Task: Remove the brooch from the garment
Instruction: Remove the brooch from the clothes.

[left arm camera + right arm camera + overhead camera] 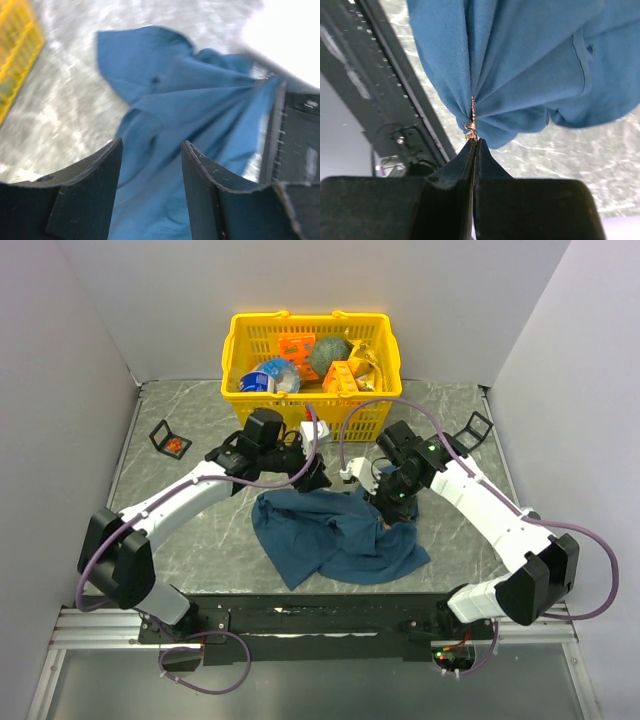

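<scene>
The blue garment [340, 535] lies crumpled mid-table. In the right wrist view it [530, 65] is drawn into tight folds that meet at the brooch [471, 125], a tiny orange-red, coppery piece. My right gripper [475, 142] is shut on the brooch's near end, which still sits in the cloth. In the top view the right gripper [392, 508] is at the garment's right edge and hides the brooch. My left gripper [150, 145] is open, with the cloth [190, 100] showing between its fingers. It is over the garment's far edge [312, 478].
A yellow basket [240, 345] of assorted items stands at the back. The small white piece in front of it is the camera bracket on my left gripper. A black frame with an orange bit [172, 440] is at the left and another black frame [478, 430] at the right. The arms' mounting rail [300, 615] runs along the near edge.
</scene>
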You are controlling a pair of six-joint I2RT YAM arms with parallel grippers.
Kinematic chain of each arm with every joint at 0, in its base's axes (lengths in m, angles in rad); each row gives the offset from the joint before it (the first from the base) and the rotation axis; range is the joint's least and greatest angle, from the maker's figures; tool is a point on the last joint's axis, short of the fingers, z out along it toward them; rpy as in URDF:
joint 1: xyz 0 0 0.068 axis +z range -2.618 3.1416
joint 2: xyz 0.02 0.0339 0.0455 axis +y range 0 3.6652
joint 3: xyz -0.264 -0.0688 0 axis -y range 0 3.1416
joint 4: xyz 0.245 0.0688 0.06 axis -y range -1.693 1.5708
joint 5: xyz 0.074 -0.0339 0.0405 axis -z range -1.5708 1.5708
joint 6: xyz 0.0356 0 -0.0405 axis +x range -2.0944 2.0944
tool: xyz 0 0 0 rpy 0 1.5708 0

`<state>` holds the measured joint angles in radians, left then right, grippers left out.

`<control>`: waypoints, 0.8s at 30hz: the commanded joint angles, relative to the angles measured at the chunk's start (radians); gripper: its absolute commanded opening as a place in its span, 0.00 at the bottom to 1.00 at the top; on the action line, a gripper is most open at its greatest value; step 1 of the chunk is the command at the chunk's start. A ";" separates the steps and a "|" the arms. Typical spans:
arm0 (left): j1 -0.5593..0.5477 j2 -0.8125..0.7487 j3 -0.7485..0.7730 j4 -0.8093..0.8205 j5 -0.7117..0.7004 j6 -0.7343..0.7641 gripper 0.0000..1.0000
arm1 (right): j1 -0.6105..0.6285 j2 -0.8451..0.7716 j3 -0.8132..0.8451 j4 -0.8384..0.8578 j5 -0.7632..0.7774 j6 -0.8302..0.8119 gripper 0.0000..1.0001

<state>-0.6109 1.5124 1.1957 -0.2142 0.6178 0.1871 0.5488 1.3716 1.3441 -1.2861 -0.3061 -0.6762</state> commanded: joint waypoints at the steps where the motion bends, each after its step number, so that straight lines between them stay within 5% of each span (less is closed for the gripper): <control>1: -0.049 -0.057 0.002 -0.047 0.198 0.081 0.57 | -0.012 0.030 0.069 -0.140 -0.094 0.006 0.00; 9: -0.153 -0.037 0.007 -0.011 0.269 0.034 0.61 | -0.041 0.081 0.135 -0.188 -0.252 -0.026 0.00; 24: -0.162 -0.001 -0.031 0.153 0.315 -0.140 0.67 | -0.087 0.029 0.095 -0.125 -0.452 -0.045 0.00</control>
<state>-0.7635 1.4998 1.1908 -0.1440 0.8764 0.0994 0.4858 1.4532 1.4261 -1.3502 -0.6571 -0.6949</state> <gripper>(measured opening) 0.670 0.008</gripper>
